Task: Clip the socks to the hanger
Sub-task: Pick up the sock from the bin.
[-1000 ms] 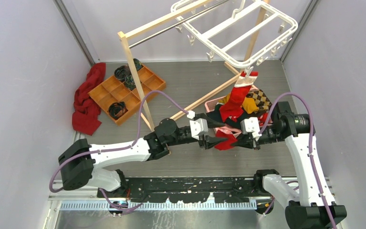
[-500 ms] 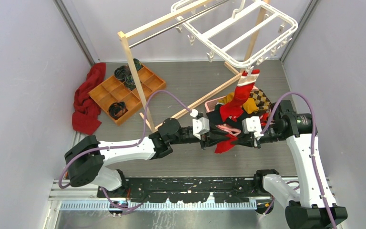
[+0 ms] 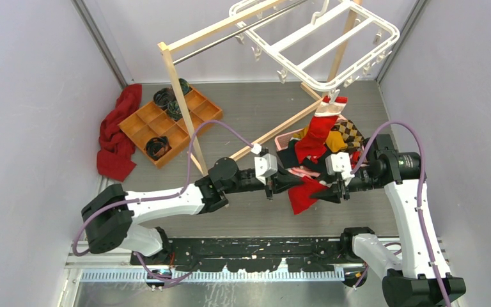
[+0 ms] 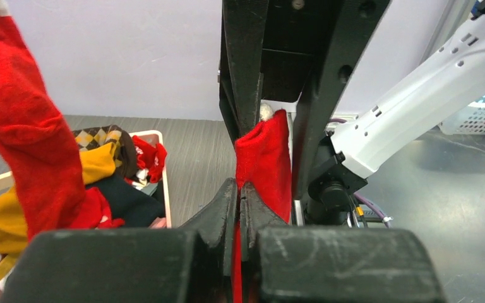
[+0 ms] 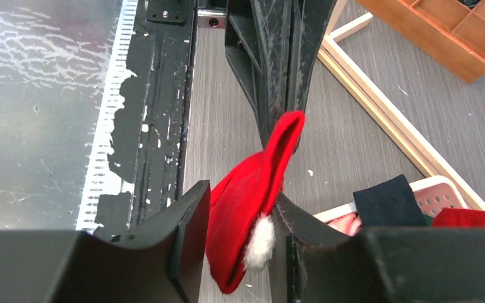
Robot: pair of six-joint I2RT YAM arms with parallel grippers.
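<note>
A small red sock with a white tuft hangs between both grippers above the floor. My left gripper is shut on its edge, and red cloth shows pinched between the closed fingertips. My right gripper faces it from the right. Its jaws stand apart around the sock, with a gap on one side. Another red sock hangs from a clip on the white hanger at the top right.
A pink basket of mixed garments sits under the hanging sock. A light wooden rack stands in the middle. A wooden compartment tray and a dark red cloth lie at the left. Grey walls close in both sides.
My left gripper has closed onto the red sock. My right gripper's jaws have parted from their grip on it, and the sock now sags lower between the two.
</note>
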